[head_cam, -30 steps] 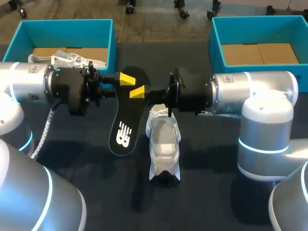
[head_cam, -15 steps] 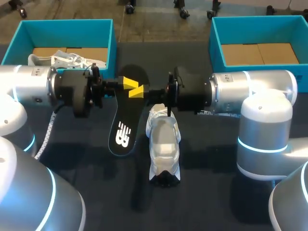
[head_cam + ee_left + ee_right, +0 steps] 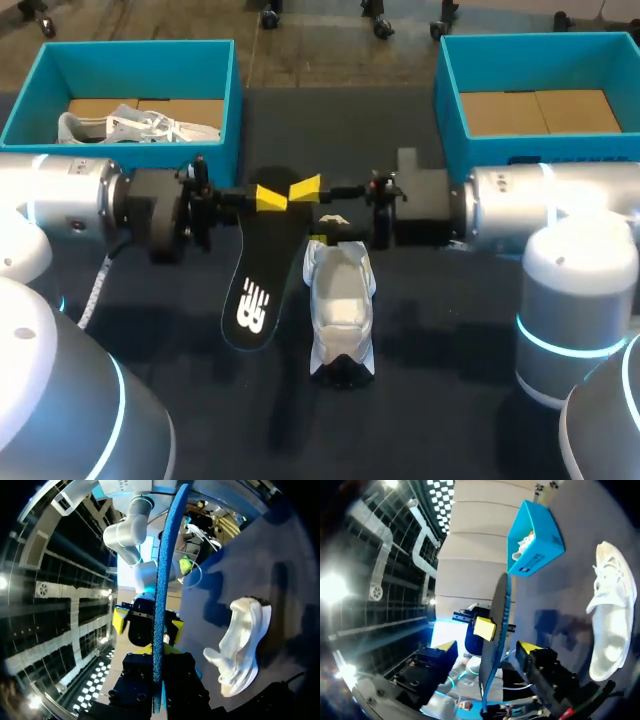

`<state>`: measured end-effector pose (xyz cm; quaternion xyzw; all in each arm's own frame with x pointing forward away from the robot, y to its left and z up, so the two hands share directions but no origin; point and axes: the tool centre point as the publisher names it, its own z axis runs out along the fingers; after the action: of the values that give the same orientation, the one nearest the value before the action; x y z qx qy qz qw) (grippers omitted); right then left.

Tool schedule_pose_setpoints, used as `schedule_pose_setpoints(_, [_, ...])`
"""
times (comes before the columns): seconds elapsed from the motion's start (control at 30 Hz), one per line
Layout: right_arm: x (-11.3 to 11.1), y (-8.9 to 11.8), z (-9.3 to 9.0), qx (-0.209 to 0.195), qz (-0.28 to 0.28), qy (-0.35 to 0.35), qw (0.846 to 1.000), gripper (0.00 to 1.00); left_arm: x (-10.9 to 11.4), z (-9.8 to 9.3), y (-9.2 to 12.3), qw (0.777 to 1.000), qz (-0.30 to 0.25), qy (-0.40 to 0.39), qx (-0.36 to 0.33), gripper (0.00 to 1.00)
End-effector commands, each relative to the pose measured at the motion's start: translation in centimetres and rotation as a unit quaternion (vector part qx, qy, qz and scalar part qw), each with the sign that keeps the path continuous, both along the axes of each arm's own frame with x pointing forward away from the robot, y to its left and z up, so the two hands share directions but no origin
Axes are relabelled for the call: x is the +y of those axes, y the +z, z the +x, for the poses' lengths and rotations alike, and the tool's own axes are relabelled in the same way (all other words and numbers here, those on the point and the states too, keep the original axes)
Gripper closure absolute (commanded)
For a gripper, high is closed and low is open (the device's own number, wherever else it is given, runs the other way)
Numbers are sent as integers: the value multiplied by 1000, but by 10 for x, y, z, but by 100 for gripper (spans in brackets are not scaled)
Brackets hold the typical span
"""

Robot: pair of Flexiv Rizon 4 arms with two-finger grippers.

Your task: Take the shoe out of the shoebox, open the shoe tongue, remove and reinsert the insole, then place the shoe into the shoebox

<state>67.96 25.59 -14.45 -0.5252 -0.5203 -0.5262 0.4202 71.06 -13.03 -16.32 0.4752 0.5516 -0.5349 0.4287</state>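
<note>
At table centre, my left gripper (image 3: 268, 197) is clenched on the upper end of the black insole (image 3: 250, 285), holding it clear of the dark table (image 3: 450, 330). My right gripper (image 3: 486, 648) is released, with its yellow tips standing wide on either side of the insole and touching neither face. One white shoe (image 3: 340, 300) sits on its sole just beside the insole, outside both boxes. The left teal shoebox (image 3: 235, 110) holds a second white shoe (image 3: 135, 127). The right teal shoebox (image 3: 445, 100) shows only its cardboard floor.
</note>
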Motion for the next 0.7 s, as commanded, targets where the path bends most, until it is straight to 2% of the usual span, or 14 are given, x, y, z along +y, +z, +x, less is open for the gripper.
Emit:
schedule_pose_setpoints(0.03, [-33, 4, -18, -26, -20, -17, 999, 0, 4, -12, -5, 1000, 1, 1, 18, 100])
schedule_pose_setpoints(0.17, [-41, 3, -21, -68, -48, -12, 996, 0, 4, -18, -10, 998, -7, -10, 61, 100])
schedule_pose_setpoints(0.27, [-44, 5, -22, -117, -78, 2, 990, 0, 2, -22, -16, 996, -4, -21, 87, 100])
schedule_pose_setpoints(0.4, [-48, 9, -26, -204, -109, 38, 972, 0, 0, -22, -28, 991, -5, -33, 128, 100])
schedule_pose_setpoints(0.47, [-50, 10, -27, -219, -121, 44, 967, 0, -1, -22, -31, 989, -6, -37, 140, 100])
schedule_pose_setpoints(0.53, [-51, 13, -29, -257, -114, 63, 958, 0, -1, -24, -32, 986, -10, -34, 163, 100])
schedule_pose_setpoints(0.7, [-52, 13, -29, -266, -104, 79, 955, 0, -2, -29, -37, 980, -10, -37, 197, 100])
